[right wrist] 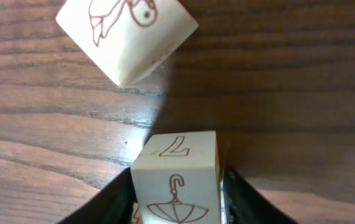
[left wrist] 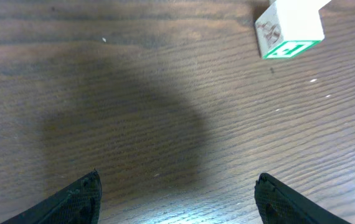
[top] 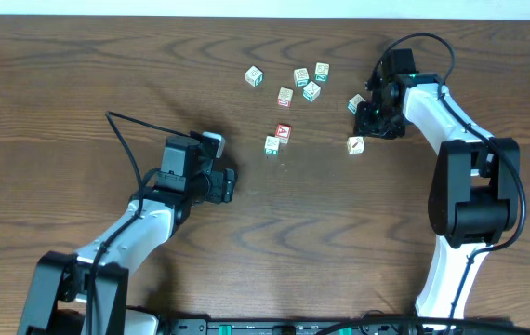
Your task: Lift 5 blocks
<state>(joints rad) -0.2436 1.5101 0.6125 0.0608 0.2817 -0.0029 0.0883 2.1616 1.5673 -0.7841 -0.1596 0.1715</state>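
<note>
The right hand (right wrist: 177, 202) is gripping the umbrella block (right wrist: 176, 177) a little right of the counter's centre, apparently not yet raised, while the left hand (left wrist: 177, 199) is hanging open and empty and the other blocks (top: 285, 96) are lying unlifted.

On table (top: 79, 74), blocks (top: 300, 74) cluster upper centre of overhead frame. One block (top: 356, 102) sits between right gripper (top: 364, 110) fingers, upper right; stray block (top: 355, 144) just below it. Left gripper (top: 231, 183) lies left of centre, nearest block (top: 271, 144) up-right of it.
</note>
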